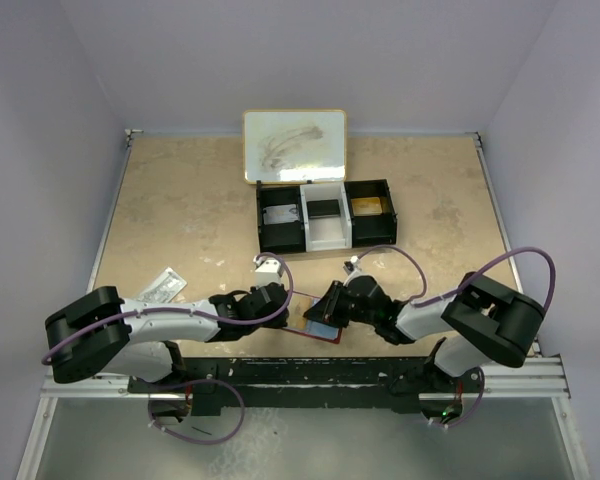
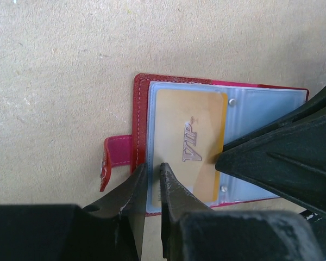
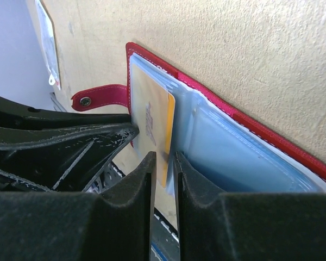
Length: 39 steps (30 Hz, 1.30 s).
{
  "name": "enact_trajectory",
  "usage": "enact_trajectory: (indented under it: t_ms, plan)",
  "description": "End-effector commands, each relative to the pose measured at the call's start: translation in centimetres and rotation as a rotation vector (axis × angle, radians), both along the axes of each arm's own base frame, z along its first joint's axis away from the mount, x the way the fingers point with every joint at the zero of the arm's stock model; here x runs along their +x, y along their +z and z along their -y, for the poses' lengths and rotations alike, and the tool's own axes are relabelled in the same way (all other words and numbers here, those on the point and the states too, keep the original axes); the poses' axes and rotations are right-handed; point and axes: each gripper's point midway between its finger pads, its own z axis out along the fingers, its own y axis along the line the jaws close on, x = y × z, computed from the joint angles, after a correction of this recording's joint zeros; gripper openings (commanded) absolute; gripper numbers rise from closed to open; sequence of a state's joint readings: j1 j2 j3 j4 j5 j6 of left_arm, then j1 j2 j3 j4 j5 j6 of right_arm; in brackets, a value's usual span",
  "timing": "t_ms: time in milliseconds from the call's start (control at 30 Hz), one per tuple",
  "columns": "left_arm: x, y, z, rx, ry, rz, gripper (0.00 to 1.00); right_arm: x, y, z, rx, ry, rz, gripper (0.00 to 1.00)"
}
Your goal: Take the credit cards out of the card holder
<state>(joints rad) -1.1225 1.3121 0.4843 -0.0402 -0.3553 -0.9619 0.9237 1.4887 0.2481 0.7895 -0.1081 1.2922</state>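
Two grippers at one spot, close to the near edge of the table (image 1: 180, 200). Between them, the card holder (image 2: 261, 106): open, flat on the surface, red cover down, pale clear sleeves up, red snap tab (image 2: 117, 152) out to one side. On the top sleeve, a gold card (image 2: 190, 136) marked VIP; impossible to tell how far out of its pocket.

Left gripper (image 2: 152, 167): at the sleeve edge just beside the tab, fingers slightly apart and closing, not yet pinching it.

Right gripper (image 3: 163, 159): sits opposite, straddles the card's other edge, fingers slightly apart, not yet gripping it.

Farther back, well apart: a long black tray (image 1: 270, 190) with a white middle compartment, a whiteboard (image 1: 295, 145) just behind it. Near the left arm, a small clear packet (image 1: 160, 287) on the table.
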Motion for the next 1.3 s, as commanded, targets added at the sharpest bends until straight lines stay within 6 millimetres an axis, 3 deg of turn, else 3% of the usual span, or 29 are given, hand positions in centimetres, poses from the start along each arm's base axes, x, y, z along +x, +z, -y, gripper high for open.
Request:
enact_trajectory:
  t_ms: [0, 333, 433, 633, 933, 1267]
  plan:
    - [-1.1, -0.1, 1.0, -0.045, -0.036, -0.040, 0.11, 0.3, 0.7, -0.9, 0.018, -0.011, -0.027, 0.23]
    - [-1.2, -0.5, 1.1, -0.048, -0.032, -0.051, 0.10, 0.2, 1.5, -1.5, 0.075, 0.005, -0.011, 0.19]
    - [-1.2, -0.6, 1.0, -0.042, -0.032, -0.051, 0.09, 0.3, 1.9, -1.3, 0.083, -0.004, 0.000, 0.05]
    - [-1.0, -0.6, 0.7, -0.027, -0.017, -0.043, 0.09, 0.5, 2.4, -0.7, 0.064, -0.017, 0.028, 0.02]
    - [-1.0, -1.8, -0.4, 0.020, 0.019, -0.056, 0.06, -0.3, 2.4, 0.2, 0.082, -0.001, 0.030, 0.07]
    - [-1.0, -1.7, -0.4, 0.020, 0.020, -0.053, 0.05, -0.5, 1.8, 0.5, 0.084, -0.008, 0.008, 0.12]
